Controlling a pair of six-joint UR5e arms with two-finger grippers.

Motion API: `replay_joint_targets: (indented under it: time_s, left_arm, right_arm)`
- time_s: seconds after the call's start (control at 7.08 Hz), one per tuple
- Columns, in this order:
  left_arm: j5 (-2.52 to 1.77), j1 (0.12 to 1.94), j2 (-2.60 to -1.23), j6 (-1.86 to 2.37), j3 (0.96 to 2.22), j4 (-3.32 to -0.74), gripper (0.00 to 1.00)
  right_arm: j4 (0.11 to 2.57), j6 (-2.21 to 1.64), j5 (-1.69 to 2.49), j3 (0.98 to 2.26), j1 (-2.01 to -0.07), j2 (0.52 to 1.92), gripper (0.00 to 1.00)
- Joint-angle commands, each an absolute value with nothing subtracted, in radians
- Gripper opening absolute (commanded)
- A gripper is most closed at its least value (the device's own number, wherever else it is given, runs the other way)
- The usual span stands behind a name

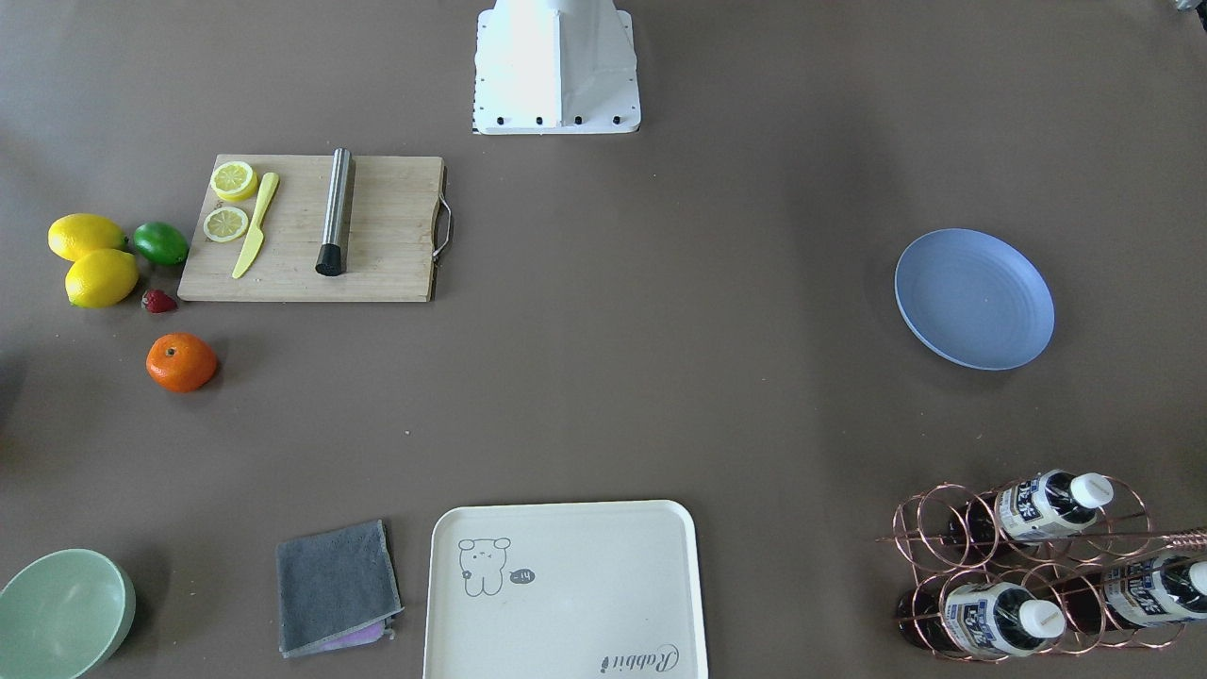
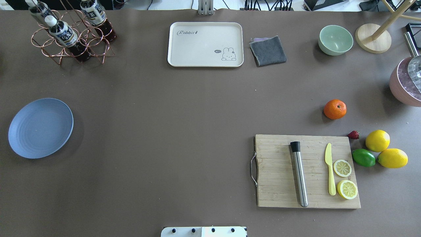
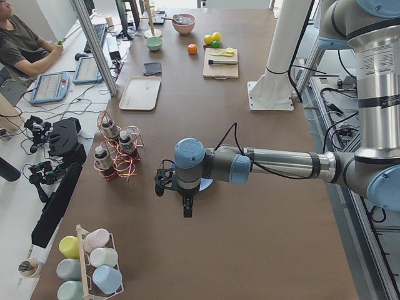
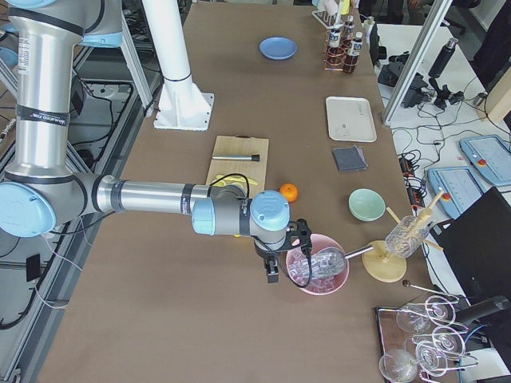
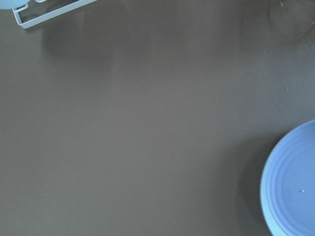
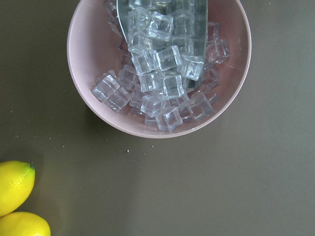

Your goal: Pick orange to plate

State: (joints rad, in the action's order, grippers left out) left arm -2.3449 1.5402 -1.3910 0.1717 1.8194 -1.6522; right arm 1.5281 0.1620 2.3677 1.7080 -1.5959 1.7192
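Overhead exterior: tray (image 2: 204,44) reads "Rabbit"; left tool (image 3: 187,212), right tool (image 4: 272,276): cannot tell grip.

Bright-orange orange (image 1: 181,362), periwinkle plate (image 1: 974,298) with faint concentric rings, yellow lemons (image 1: 87,236), green lime (image 1: 160,242), cream tray (image 1: 585,585)

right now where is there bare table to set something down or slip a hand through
The widest bare stretch is mid-table, bordered by the plate, the tray, and the cutting board with the orange beyond it. The plate itself holds nothing. It is crowded past the board's outer end, where the strawberry, lime and lemons bunch together, and by the ice bowl.
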Motion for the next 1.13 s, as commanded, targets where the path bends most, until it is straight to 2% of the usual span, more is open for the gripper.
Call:
replay_joint_targets:
  time_s: [0.0, 0.99]
  left_arm:
    - [-2.339, 1.526, -1.393, 0.155, 1.838, -1.657, 0.98]
    - [-2.352, 1.491, -1.390, 0.150, 1.830, -1.730, 0.98]
  right_arm:
    - [1.525, 0.156, 2.286, 1.710, -1.597, 1.729, 1.00]
    - [1.520, 0.156, 2.318, 1.710, -1.595, 1.732, 1.00]
